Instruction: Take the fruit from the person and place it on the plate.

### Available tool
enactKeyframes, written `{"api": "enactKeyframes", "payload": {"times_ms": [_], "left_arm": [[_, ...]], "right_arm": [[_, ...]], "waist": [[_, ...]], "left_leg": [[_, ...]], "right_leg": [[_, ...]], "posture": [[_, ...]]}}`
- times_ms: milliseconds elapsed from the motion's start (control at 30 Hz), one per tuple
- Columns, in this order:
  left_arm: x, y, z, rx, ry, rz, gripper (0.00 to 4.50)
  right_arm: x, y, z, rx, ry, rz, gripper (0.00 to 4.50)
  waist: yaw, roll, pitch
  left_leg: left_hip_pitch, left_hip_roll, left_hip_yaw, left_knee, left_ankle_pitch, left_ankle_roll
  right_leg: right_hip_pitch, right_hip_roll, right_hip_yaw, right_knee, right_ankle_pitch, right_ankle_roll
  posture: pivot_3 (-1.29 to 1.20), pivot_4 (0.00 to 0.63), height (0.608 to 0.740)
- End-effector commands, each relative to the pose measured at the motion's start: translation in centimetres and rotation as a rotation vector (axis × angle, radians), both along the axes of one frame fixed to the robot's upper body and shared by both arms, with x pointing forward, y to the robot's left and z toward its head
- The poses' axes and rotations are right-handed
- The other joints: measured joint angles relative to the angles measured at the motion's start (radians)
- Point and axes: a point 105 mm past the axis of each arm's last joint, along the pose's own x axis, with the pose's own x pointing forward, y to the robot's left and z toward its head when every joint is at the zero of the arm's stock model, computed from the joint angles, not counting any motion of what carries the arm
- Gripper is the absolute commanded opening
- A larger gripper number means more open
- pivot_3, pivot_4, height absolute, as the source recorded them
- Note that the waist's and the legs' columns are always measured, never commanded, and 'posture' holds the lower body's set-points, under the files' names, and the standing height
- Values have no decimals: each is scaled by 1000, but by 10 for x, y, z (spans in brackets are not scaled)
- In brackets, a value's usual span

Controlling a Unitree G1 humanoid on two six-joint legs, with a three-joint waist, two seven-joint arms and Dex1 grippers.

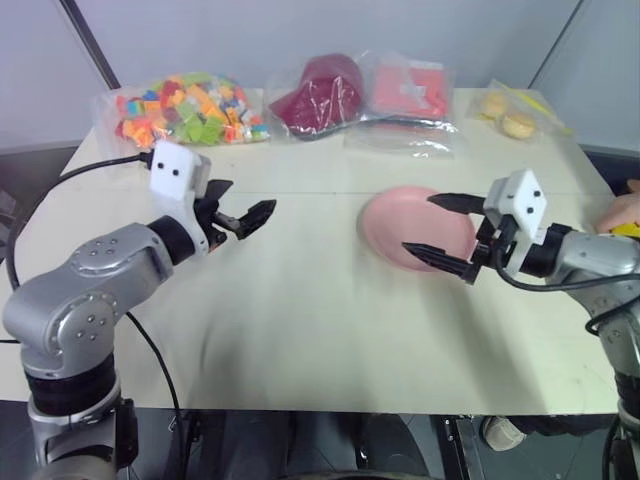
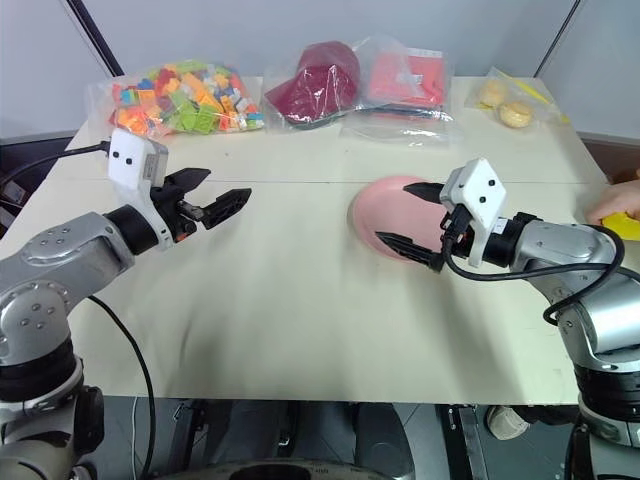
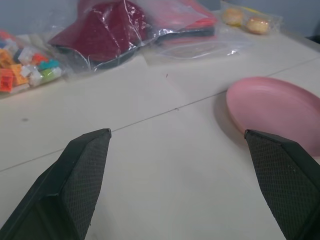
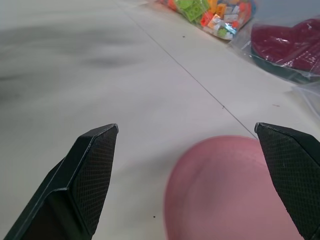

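- banana: a yellow bit shows at the desk's right edge, under the person's hand; most of it is out of frame, not handed over yet.
- pink plate: bare, on the right half of the desk, about midway between front and back edges.
- right claw: released, jaws spread wide, holding nothing, hovering over the plate's right part.
- left claw: released, empty, over the desk's left half, well apart from the plate.
- Step in hand, as I judge it: reach for the handover. Swing the right claw toward the right edge, keep the jaws wide, close across the banana's middle, clear of the fingers.
- Back edge: clear bags hold coloured blocks, a dark red item, pink-red items, and round buns.
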Motion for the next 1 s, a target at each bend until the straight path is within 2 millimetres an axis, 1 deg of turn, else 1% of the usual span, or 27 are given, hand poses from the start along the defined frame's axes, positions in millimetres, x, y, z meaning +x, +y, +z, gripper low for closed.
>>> {"api": "enactKeyframes", "payload": {"times_ms": [33, 233, 1000], "left_arm": [[0, -1, 9, 3, -50, -3, 4455], [0, -4, 10, -14, -54, -20, 4455], [2, -3, 10, -2, -71, -14, 4455]], "right_arm": [[-4, -2, 15, -12, -62, -2, 4500], [-5, -5, 19, -12, -70, -14, 4500], [-3, -4, 20, -6, -72, -21, 4500]], "waist": [[0, 0, 0], [0, 0, 0], [0, 0, 0]], "left_leg": [[0, 0, 0, 0, 0, 0], [0, 0, 0, 0, 0, 0], [0, 0, 0, 0, 0, 0]], "right_leg": [[0, 0, 0, 0, 0, 0], [0, 0, 0, 0, 0, 0], [0, 0, 0, 0, 0, 0]], "posture": [[0, 150, 740], [0, 150, 740], [0, 150, 740]]}}
